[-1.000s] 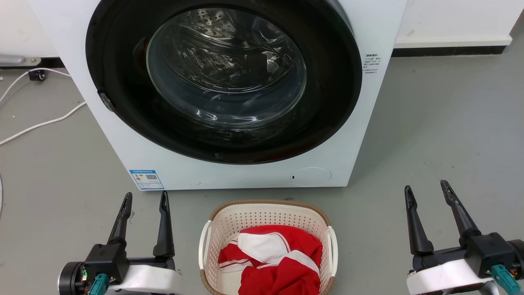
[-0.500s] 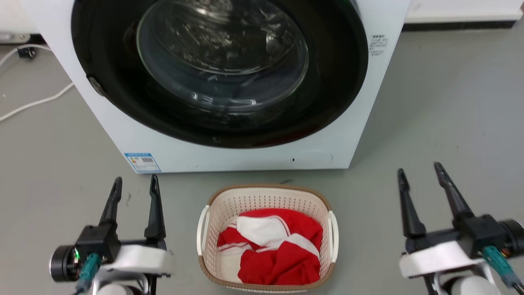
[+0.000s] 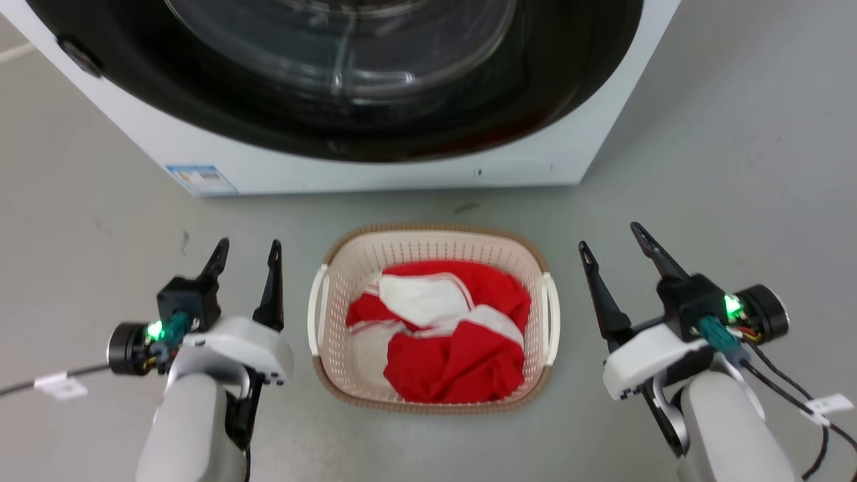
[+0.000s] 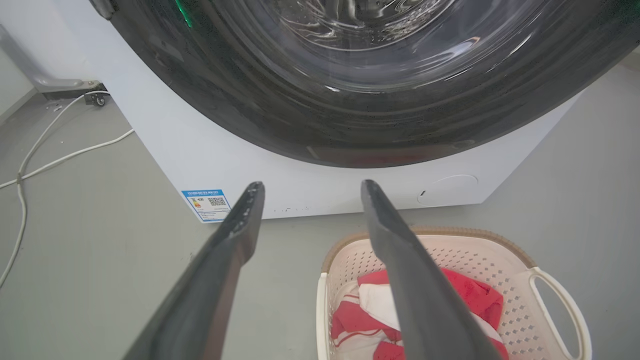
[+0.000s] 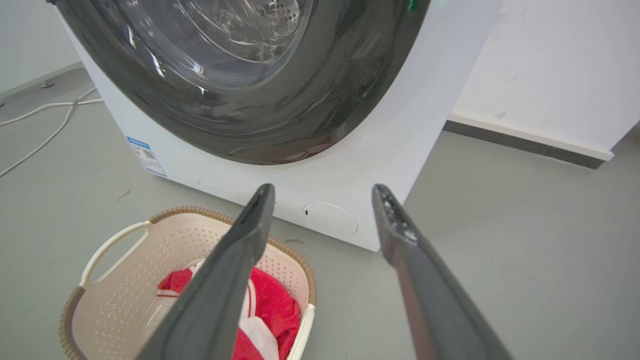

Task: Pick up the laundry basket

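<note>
The laundry basket (image 3: 348, 268) is cream perforated plastic with a brown woven-look rim and white side handles. It stands on the grey floor just in front of the washing machine, and a red-and-white garment (image 3: 442, 335) lies in it. My left gripper (image 3: 248, 245) hovers open to the basket's left, level with its left handle (image 3: 313, 314). On the other side my right gripper (image 3: 610, 236) is open beside the right handle (image 3: 553, 308). Neither touches the basket. The basket (image 4: 480, 260) sits at the lower right of the left wrist view, and the basket (image 5: 130, 280) at the lower left of the right wrist view.
A white front-loading washing machine (image 3: 402, 171) with a dark round glass door (image 3: 348, 73) rises right behind the basket. White cables (image 4: 45, 160) trail over the floor to its left. A white wall with a dark skirting (image 5: 525, 140) runs at the back right.
The head camera has tilted down, so the machine and basket sit higher in the picture. Both open grippers now stand closer to the basket's sides, and both forearms have come into view.
</note>
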